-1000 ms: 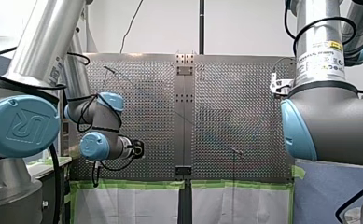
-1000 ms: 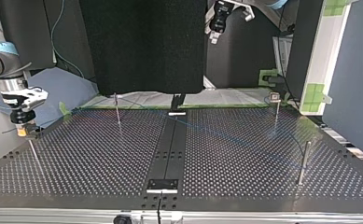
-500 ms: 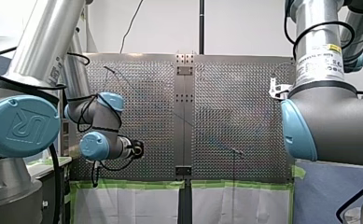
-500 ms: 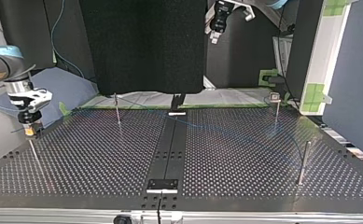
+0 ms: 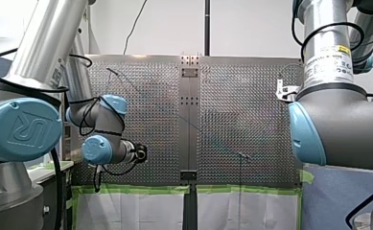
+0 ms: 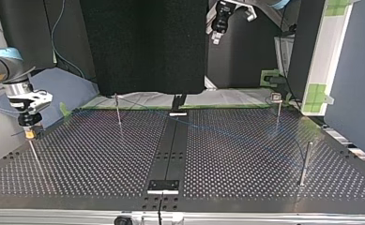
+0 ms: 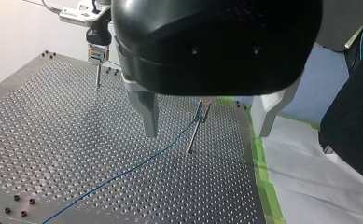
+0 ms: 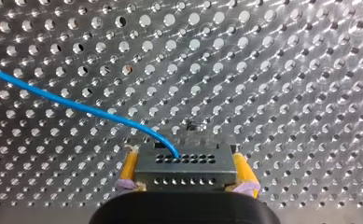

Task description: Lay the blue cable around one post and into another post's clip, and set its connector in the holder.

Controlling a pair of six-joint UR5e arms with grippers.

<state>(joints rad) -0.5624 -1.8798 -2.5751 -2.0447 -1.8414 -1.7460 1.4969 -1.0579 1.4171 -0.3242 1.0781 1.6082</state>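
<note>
My right gripper [image 8: 186, 179] is shut, its yellow pads [image 8: 129, 169] clamping a dark grey connector [image 8: 186, 163]. The blue cable [image 8: 76, 106] leaves the connector's top and trails over the perforated plate. In the top view this gripper [image 6: 29, 133] hangs at the left, just above a thin post [image 6: 34, 155]. The left wrist view shows it far ahead [image 7: 97, 52], over the same post [image 7: 97, 79]. My left gripper [image 7: 207, 126] is open, metal fingers [image 7: 147, 112] wide apart, high above the plate. Below it the cable [image 7: 137, 165] runs past a post with a clip [image 7: 195, 128].
More posts stand on the table: one at the back left [image 6: 118, 110], one with a clip head at the back right [image 6: 277, 105], a thicker one at the right [image 6: 304, 164]. A dark centre strip [image 6: 171, 145] carries small brackets. Green tape [image 7: 263, 172] marks the table's edge.
In the top view my right gripper with the connector shifted slightly toward the middle and dipped a little toward the thin post. My left arm has not moved.
</note>
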